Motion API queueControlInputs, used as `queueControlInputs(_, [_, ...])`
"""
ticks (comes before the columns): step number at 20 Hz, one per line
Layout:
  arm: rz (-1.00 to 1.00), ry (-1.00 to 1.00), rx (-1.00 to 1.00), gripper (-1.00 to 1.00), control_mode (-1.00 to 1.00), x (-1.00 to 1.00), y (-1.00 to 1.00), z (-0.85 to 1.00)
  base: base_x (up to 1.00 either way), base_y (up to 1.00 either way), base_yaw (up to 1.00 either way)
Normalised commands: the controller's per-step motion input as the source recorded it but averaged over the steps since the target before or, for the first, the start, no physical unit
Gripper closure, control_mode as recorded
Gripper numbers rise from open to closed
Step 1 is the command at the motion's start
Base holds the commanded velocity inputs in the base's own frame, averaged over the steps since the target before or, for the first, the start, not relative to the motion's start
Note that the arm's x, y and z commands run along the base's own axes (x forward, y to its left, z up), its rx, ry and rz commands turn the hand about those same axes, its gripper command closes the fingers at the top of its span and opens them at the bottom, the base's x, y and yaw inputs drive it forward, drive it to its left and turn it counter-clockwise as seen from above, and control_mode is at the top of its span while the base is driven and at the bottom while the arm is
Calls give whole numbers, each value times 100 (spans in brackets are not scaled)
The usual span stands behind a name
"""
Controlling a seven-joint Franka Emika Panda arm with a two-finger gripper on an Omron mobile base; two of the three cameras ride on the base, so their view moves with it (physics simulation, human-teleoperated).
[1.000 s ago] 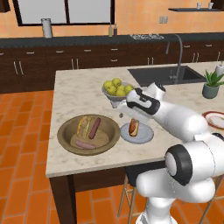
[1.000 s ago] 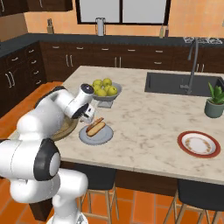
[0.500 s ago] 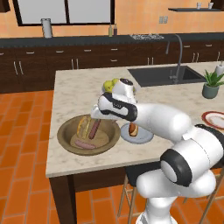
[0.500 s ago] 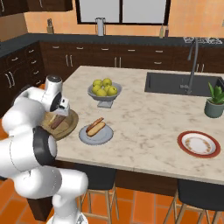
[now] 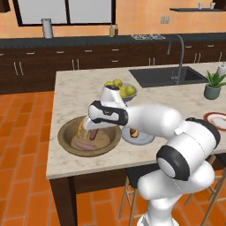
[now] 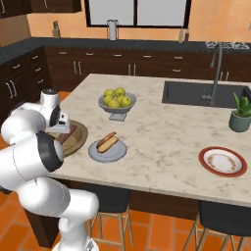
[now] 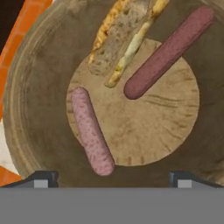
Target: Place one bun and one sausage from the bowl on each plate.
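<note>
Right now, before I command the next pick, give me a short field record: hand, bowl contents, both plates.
hand: hand open, holding nothing, hovering over the bowl
bowl contents: one bun, a dark red sausage, a paler pink sausage
grey-blue plate: grey-blue plate beside the bowl holds a bun but no sausage yet
red-rimmed plate: red-rimmed plate near the counter's front edge, no bun or sausage on it
task left: grey-blue plate still needs a sausage, red-rimmed plate not yet served
</note>
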Motion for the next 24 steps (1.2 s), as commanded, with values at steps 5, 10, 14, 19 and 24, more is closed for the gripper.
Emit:
queueControlInputs(5, [5, 0, -2, -100, -100, -6, 28, -37, 0, 0, 0])
queueControlInputs(10, [0, 0, -1, -100, -100, -5, 18, -25, 0, 0, 0])
queueControlInputs(14, [0, 0, -2, -100, -100, -17, 0, -37, 0, 0, 0])
queueControlInputs(19, [0, 1, -2, -100, -100, 4, 3, -41, 0, 0, 0])
queueControlInputs(24, [0, 3, -1, -100, -100, 34, 2, -31, 0, 0, 0])
